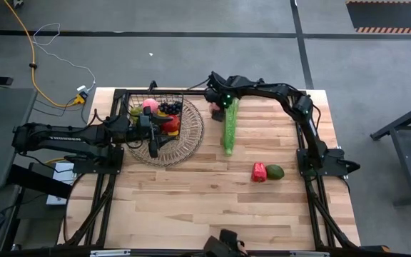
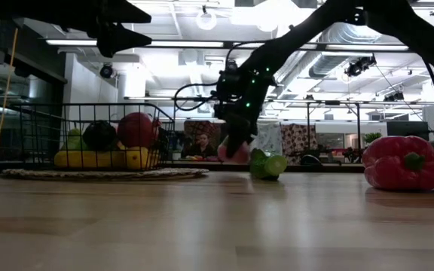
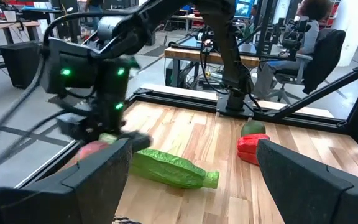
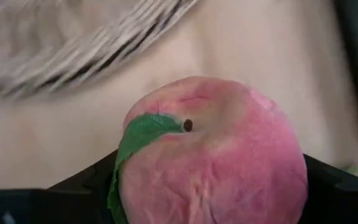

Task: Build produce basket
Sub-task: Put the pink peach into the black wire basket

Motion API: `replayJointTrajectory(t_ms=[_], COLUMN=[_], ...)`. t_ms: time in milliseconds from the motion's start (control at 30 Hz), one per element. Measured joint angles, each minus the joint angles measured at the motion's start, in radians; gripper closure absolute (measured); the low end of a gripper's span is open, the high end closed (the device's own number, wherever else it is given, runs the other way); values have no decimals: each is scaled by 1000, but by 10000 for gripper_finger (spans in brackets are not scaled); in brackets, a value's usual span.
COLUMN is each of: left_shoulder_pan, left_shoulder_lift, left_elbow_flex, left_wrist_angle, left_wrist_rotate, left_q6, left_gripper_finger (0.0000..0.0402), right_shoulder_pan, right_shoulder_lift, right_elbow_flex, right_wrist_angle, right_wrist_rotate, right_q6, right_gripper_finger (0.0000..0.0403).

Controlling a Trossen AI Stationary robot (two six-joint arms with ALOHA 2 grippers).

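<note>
A pink peach (image 4: 216,155) with a green leaf lies on the table near its far edge, just right of the black wire basket (image 1: 123,107). My right gripper (image 4: 210,186) has come down over it and is shut on it. The basket stands on a round wicker tray (image 1: 188,143) and holds several pieces of produce: a peach, grapes, bananas and an apple. A long green stalk (image 1: 230,128) lies flat next to the peach. My left gripper (image 3: 192,149) hovers open above the tray, pointing level toward the table's right. My right gripper has the peach between its two fingers (image 4: 86,186), one on each of two opposite sides (image 4: 126,186). The fingers come from above, slanting down. The stem end and leaf face up toward the wrist. The peach (image 2: 236,153) sits low at the table top; whether it rests there, I cannot tell.
A red pepper (image 1: 259,172) and an avocado (image 1: 275,171) lie side by side on the table's right half. The near half of the wooden table (image 1: 212,214) is bare wood. People sit in the room beyond the far edge.
</note>
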Motion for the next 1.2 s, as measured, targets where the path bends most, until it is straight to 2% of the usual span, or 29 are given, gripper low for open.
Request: replayJointTrajectory(t_ms=[167,333,433,567,733,800,867,1200], left_shoulder_pan=[0,0,0,0,0,0,0,0], left_shoulder_lift=[0,0,0,0,0,13,31,172], left_elbow_flex=[0,0,0,0,0,1,1,1], left_wrist_angle=[-16,-12,19,37,53,66,66,174], left_wrist_rotate=[0,-1,-1,0,0,0,0,1], left_q6=[0,1,3,0,-8,-7,-1,170], left_gripper_finger=[67,67,67,67,67,67,67,67], right_shoulder_pan=[36,103,151,201,255,270,280,315], right_shoulder_lift=[-87,-292,-451,-637,-724,-731,-733,-731], right_elbow_flex=[-111,-358,-541,-813,-1053,-1082,-1084,-999], right_wrist_angle=[-76,106,355,787,1273,1365,1378,1278], right_wrist_rotate=[-20,9,-2,-5,-6,-6,-6,-4], right_q6=[-4,48,91,182,275,293,314,296], right_gripper_finger=[119,119,119,119,119,119,119,119])
